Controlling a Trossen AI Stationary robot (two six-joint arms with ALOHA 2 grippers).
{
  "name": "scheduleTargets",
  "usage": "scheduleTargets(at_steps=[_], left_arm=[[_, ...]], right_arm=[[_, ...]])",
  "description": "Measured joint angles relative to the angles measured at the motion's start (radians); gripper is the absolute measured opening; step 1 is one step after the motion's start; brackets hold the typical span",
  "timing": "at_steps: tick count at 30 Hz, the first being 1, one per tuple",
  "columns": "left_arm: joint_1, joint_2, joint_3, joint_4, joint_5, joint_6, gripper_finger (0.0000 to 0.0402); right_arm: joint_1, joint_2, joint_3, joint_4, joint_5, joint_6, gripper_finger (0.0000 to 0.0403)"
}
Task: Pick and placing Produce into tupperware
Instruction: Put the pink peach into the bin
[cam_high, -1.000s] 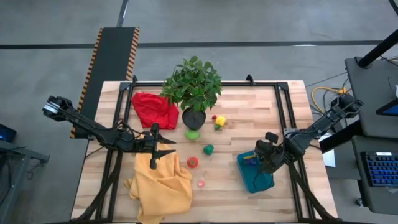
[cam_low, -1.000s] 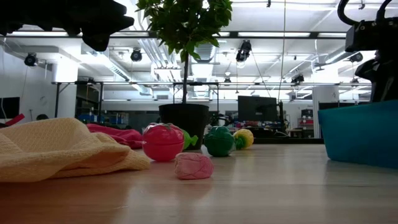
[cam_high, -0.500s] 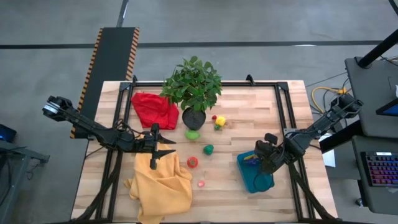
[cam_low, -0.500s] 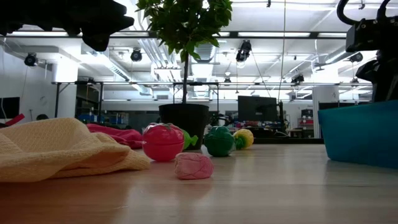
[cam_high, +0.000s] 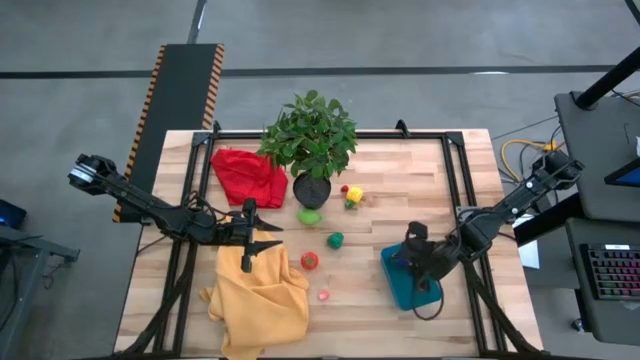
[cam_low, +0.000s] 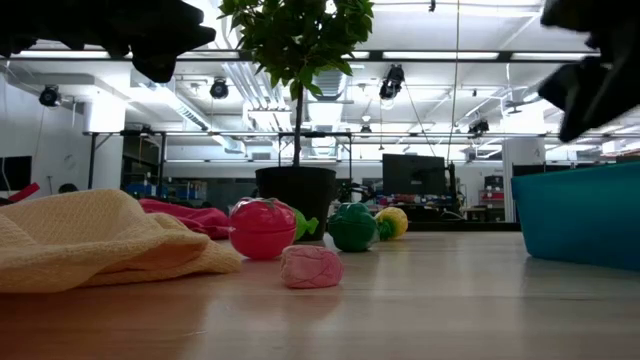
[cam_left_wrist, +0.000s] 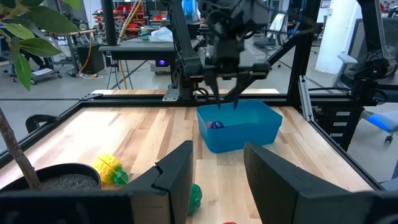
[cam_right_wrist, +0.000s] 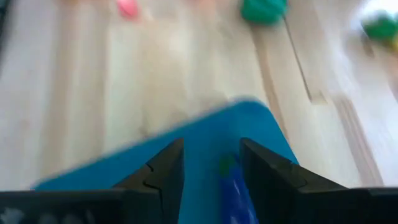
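Here, the teal-blue tupperware (cam_high: 405, 280) is seen near the table's right front edge, with rounded corners and a blue-purple toy (cam_left_wrist: 215, 125) inside. Its long side runs front to back. The right gripper (cam_high: 413, 262) is held above it, fingers apart and empty.

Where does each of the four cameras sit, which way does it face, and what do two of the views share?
High view: above the table, looking straight down; both arms show, the left gripper over the yellow cloth.
Low view: at table-top height, looking level past the pink produce; dark arm parts show at the upper corners.
Left wrist view: looks across the table between its own fingers at the tupperware.
Right wrist view: the right gripper, open, looks down into the tupperware.
Shared: both wrist views show the tupperware.
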Motion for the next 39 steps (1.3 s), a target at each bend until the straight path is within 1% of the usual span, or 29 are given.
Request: scheduleTargets(at_steps=[4, 7, 13, 16, 19, 22, 25, 27, 29, 35, 37, 39], left_arm=[[0.000, 0.000, 0.000, 0.000, 0.000, 0.000, 0.0129], [0.000, 0.000, 0.000, 0.000, 0.000, 0.000, 0.0129], [0.000, 0.000, 0.000, 0.000, 0.000, 0.000, 0.0129], [0.000, 0.000, 0.000, 0.000, 0.000, 0.000, 0.0129], [0.000, 0.000, 0.000, 0.000, 0.000, 0.000, 0.0129], [0.000, 0.000, 0.000, 0.001, 0.000, 0.000, 0.0129], [0.000, 0.000, 0.000, 0.001, 0.000, 0.000, 0.0129], [0.000, 0.000, 0.000, 0.000, 0.000, 0.000, 0.0129], [0.000, 0.000, 0.000, 0.001, 0.000, 0.000, 0.0129], [0.000, 0.000, 0.000, 0.000, 0.000, 0.000, 0.0129], [0.000, 0.000, 0.000, 0.000, 0.000, 0.000, 0.0129], [0.000, 0.000, 0.000, 0.000, 0.000, 0.000, 0.0129]], right_arm=[[0.000, 0.000, 0.000, 0.140, 0.000, -0.106, 0.0141], [0.000, 0.008, 0.000, 0.252, 0.000, -0.197, 0.0150], [-0.001, 0.078, 0.000, 0.484, -0.001, -0.319, 0.0200], [-0.001, 0.144, 0.001, 0.597, 0.000, -0.376, 0.0224], [-0.001, 0.228, 0.025, 0.672, 0.000, -0.448, 0.0241], [-0.008, 0.317, 0.075, 0.693, 0.000, -0.514, 0.0248], [-0.032, 0.405, 0.127, 0.692, 0.000, -0.545, 0.0247], [-0.056, 0.456, 0.161, 0.692, 0.000, -0.548, 0.0244], [-0.081, 0.499, 0.190, 0.684, -0.005, -0.513, 0.0239], [-0.147, 0.599, 0.270, 0.686, -0.177, -0.506, 0.0227], [-0.159, 0.638, 0.297, 0.686, -0.210, -0.524, 0.0226], [-0.166, 0.675, 0.319, 0.685, -0.215, -0.526, 0.0227]])
